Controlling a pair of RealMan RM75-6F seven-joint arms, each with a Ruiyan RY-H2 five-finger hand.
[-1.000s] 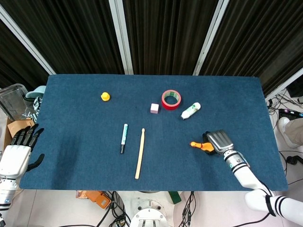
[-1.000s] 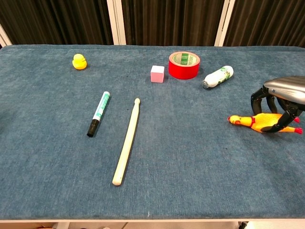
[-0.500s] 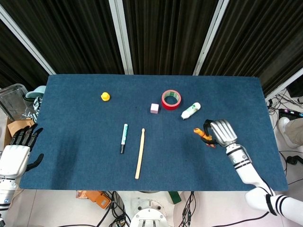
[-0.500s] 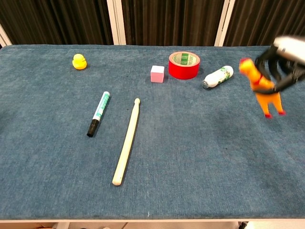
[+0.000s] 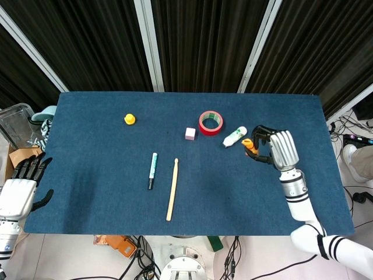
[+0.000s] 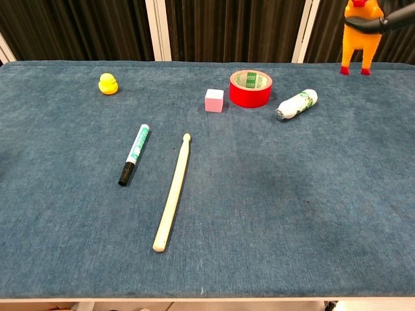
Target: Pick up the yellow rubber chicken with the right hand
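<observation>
Fingers (image 5: 263,135) of the right hand (image 5: 278,148) are wrapped around the yellow rubber chicken (image 6: 358,34), held well above the blue cloth surface (image 6: 272,194); left hand (image 5: 22,188) is spread, holding nothing.

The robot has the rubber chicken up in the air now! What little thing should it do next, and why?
Probably just hold steady and keep the grip firm. The right hand grips the yellow rubber chicken well above the table, its feet dangling clear of the small white bottle and red tape roll. The pickup looks done, so more lifting seems unnecessary.
</observation>
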